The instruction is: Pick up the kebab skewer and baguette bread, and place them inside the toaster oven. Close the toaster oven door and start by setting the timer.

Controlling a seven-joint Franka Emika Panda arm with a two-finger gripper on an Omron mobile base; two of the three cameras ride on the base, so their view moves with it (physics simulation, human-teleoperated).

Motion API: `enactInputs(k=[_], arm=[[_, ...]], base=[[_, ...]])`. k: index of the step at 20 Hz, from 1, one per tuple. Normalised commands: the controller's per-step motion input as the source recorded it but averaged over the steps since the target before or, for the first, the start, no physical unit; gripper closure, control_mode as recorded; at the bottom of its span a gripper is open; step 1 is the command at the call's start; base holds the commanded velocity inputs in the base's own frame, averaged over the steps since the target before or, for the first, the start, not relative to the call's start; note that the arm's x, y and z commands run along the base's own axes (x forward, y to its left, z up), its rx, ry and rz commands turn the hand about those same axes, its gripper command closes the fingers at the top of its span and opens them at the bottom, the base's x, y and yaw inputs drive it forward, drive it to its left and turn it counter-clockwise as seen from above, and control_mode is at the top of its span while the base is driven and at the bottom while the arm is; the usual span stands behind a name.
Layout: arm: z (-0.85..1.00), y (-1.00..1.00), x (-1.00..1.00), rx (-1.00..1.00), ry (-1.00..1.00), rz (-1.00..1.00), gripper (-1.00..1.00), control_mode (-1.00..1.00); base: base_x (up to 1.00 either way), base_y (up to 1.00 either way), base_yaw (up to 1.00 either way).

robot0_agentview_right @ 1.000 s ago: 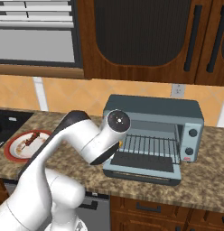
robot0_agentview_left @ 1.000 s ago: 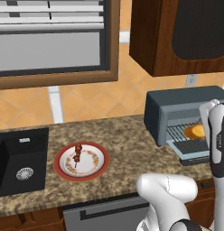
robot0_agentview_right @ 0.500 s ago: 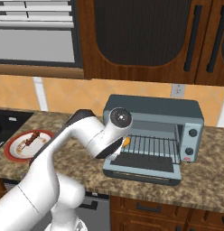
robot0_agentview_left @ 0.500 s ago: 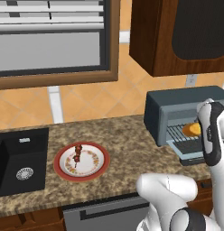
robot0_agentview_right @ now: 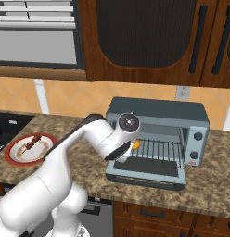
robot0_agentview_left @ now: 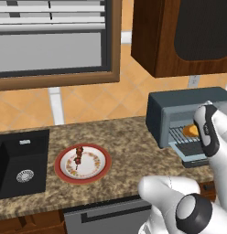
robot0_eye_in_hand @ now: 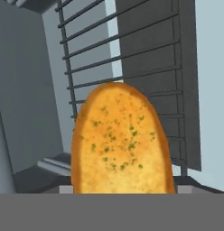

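Observation:
My gripper (robot0_agentview_right: pixel 130 148) is shut on the baguette bread (robot0_agentview_right: pixel 135 145), a golden-orange loaf held at the mouth of the blue-grey toaster oven (robot0_agentview_right: pixel 158 111). In the hand view the baguette bread (robot0_eye_in_hand: pixel 120 144) stands close in front of the wire rack (robot0_eye_in_hand: pixel 132 58) and is hidden at its lower end by my gripper. From the left base view the baguette bread (robot0_agentview_left: pixel 192 130) peeks out beside my forearm at the toaster oven (robot0_agentview_left: pixel 179 103). The toaster oven door (robot0_agentview_right: pixel 147 169) lies folded down flat. The kebab skewer (robot0_agentview_left: pixel 78 157) rests on a red-rimmed plate (robot0_agentview_left: pixel 60 171), far left of the oven.
A black sink (robot0_agentview_left: pixel 19 164) is set in the granite counter left of the plate. Dark brown wall cabinets hang above the oven. The oven's knobs (robot0_agentview_right: pixel 198 136) sit on its right front panel. My own arm spans the counter between plate and oven.
My hand has carried the baguette bread a little farther toward the oven's opening. The skewer, plate and door have not moved.

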Motion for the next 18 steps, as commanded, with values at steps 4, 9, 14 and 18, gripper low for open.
enactInputs(k=[4, 9, 14, 18], arm=[[-0.05, -0.24, 0.26, 0.0, 0.0, 0.0, 1.0, -1.0], [-0.16, -0.01, 0.2, -0.04, 0.0, 0.0, 1.0, -1.0], [-0.17, 0.03, 0.11, -0.05, 0.0, 0.0, 1.0, -1.0], [-0.01, 0.0, 0.17, 0.0, 0.0, 0.0, 1.0, -1.0]], base=[[0.0, 0.0, 0.0], [0.0, 0.0, 0.0], [0.0, 0.0, 0.0], [0.0, 0.0, 0.0]])
